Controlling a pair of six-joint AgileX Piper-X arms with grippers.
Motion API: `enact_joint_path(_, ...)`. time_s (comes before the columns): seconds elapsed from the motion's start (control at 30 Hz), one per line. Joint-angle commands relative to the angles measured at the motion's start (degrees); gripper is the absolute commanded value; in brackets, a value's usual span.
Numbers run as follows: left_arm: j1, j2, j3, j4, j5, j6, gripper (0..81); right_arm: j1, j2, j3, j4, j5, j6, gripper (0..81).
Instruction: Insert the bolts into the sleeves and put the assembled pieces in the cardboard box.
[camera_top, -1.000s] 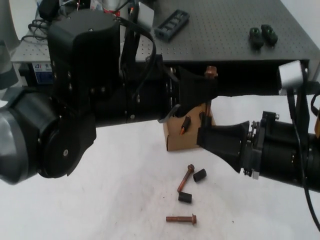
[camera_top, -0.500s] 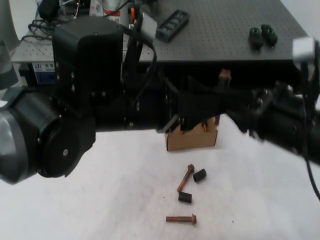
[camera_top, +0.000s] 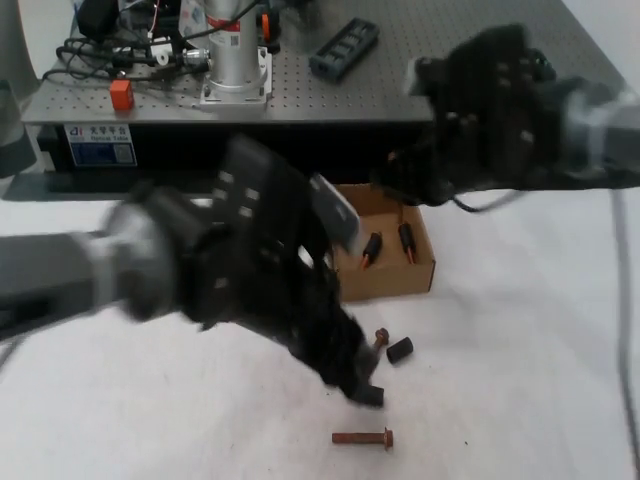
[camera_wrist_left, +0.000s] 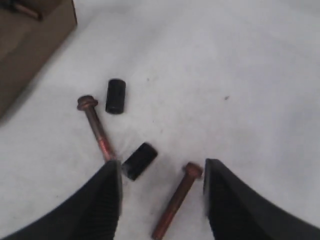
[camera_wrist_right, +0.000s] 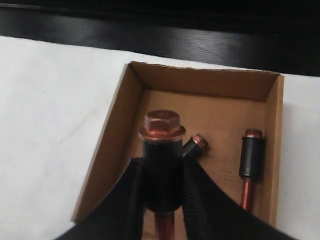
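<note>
My right gripper (camera_wrist_right: 162, 175) is shut on a black sleeve with a copper bolt (camera_wrist_right: 161, 126) through it, held above the open cardboard box (camera_wrist_right: 115, 150). Two assembled pieces (camera_wrist_right: 250, 160) (camera_wrist_right: 192, 146) lie inside the box. In the high view the right gripper (camera_top: 405, 180) hangs over the box (camera_top: 390, 280). My left gripper (camera_wrist_left: 161, 172) is open, low over the white cloth. A loose bolt (camera_wrist_left: 175, 205) lies between its fingers and a black sleeve (camera_wrist_left: 140, 160) lies just beside one finger. A second bolt (camera_wrist_left: 97, 127) and a second sleeve (camera_wrist_left: 116, 96) lie a little farther off.
The loose parts lie on the cloth in front of the box: two bolts (camera_top: 362, 437) and two sleeves (camera_top: 399, 350). Behind the box runs a grey perforated bench (camera_top: 450, 70) with a slotted tray (camera_top: 343, 48), a metal post (camera_top: 236, 60) and cables.
The left arm has swung down from beside the box to the loose bolts and sleeves. The right arm has risen and moved back over the box.
</note>
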Motion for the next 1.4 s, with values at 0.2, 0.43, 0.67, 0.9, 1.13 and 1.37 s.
enact_joint_path(0.2, -4.51, 12.09, -15.03, 16.76, -9.29, 16.92, 36.9, -0.36, 12.43, -17.06, 11.88, 1.24, -3.62, 2.0)
enact_joint_path(0.43, -6.55, 17.05, -19.80, 20.55, -9.23, 18.94, 36.9, -0.51, 15.20, -20.91, 17.85, 1.24, -3.62, 17.5)
enact_joint_path(0.67, -8.34, 19.00, -19.80, 21.58, -11.09, 21.18, 36.9, -0.56, 13.74, -20.91, 19.67, 0.70, -3.50, 37.0)
enact_joint_path(0.9, -8.37, 18.98, -19.80, 22.34, -12.23, 22.46, 27.2, -0.81, 8.93, -20.91, 22.55, 0.29, -4.50, 33.0)
enact_joint_path(1.13, -8.37, 17.83, -19.80, 23.08, -17.33, 15.85, 0.6, -0.81, 0.43, -20.81, 34.21, 0.29, -9.63, 33.0)
enact_joint_path(1.37, -1.26, 3.77, -13.29, 19.15, -17.64, -3.37, 0.7, 1.05, -3.09, -15.45, 44.13, 0.29, -15.05, 33.0)
